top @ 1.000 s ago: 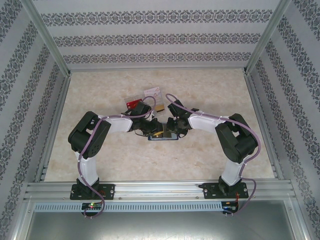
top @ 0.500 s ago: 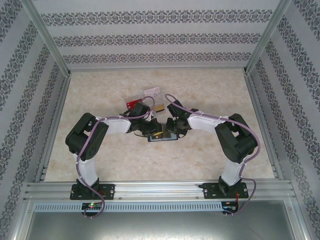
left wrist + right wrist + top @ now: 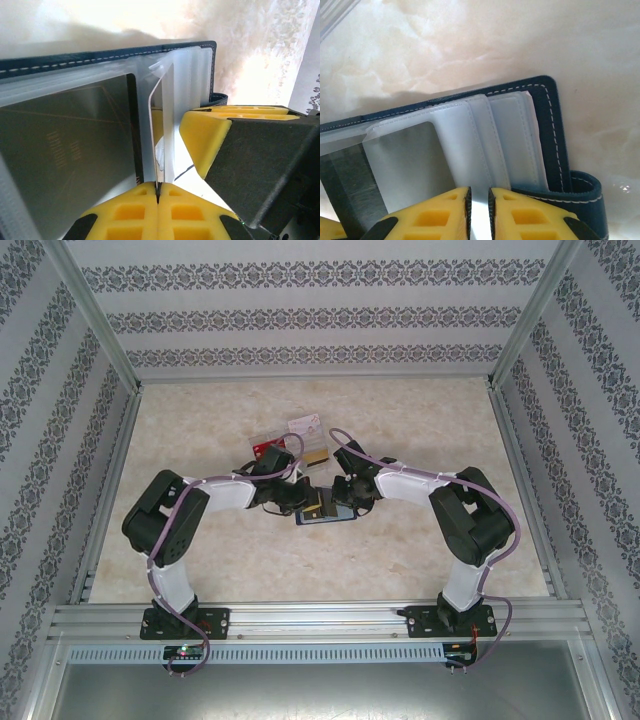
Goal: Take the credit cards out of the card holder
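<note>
In the top view we are seeing the card holder [image 3: 328, 517] lying open in the middle of the table [image 3: 430, 420], with the left gripper [image 3: 303, 502] and the right gripper [image 3: 338, 498] meeting over it. A red card [image 3: 265, 450], a white card [image 3: 304, 423] and a gold card [image 3: 318, 455] are lying just above.

In the left wrist view the left fingers are pressing together on the edge of a card coming out of a clear sleeve [image 3: 161, 125]; the black card [image 3: 65, 150] is sitting in a sleeve at the left.

In the right wrist view a narrow gap is showing between the fingers at the bottom edge; we cannot tell whether they are clamping anything.
</note>
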### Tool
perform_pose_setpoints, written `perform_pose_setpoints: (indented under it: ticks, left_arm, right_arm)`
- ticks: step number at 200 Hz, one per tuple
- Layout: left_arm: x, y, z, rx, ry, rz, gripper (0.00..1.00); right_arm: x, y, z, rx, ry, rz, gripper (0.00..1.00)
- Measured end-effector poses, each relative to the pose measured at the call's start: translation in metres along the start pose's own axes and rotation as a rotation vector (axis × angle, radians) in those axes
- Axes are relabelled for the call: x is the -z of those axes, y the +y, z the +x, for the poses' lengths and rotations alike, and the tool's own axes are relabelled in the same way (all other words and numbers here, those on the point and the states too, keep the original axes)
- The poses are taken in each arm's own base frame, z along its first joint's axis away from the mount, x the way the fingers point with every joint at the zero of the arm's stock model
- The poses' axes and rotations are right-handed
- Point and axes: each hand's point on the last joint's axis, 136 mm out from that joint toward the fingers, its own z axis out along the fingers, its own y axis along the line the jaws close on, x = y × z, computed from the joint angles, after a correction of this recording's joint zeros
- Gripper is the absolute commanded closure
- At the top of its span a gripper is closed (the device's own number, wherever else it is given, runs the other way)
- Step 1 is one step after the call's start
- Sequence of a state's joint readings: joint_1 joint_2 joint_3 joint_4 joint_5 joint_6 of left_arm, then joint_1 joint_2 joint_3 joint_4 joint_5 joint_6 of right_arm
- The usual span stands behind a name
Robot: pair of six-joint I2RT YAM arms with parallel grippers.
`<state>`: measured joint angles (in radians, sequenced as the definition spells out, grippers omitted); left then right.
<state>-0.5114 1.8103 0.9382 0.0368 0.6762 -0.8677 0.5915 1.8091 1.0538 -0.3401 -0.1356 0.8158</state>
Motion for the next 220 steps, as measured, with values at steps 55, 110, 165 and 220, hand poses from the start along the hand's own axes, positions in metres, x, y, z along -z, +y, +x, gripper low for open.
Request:
perform_pose_setpoints:
  ticks: [55,110,165,220]
  left_arm:
    - [0.05,-0.007,-0.005,-0.094,-0.07,-0.077,1.0]
    - [0.101,-0.026,-0.023,-0.306,-0.162,-0.252,1.0]
    - [0.139,-0.045,-0.046,-0.575,-0.214,-0.406,1.0]
    - [0.159,-0.065,-0.068,-0.934,-0.142,-0.539,1.0]
  right_arm:
    - [0.015,0.014,-0.001,0.028,-0.004,-0.062,0.63]
    - [0.087,0.041,-0.037,0.078,-0.174,-0.237,0.24]
    - [0.129,0.012,-0.047,0.108,-0.296,-0.257,0.02]
    - [0.137,-0.006,-0.049,0.107,-0.321,-0.239,0.02]
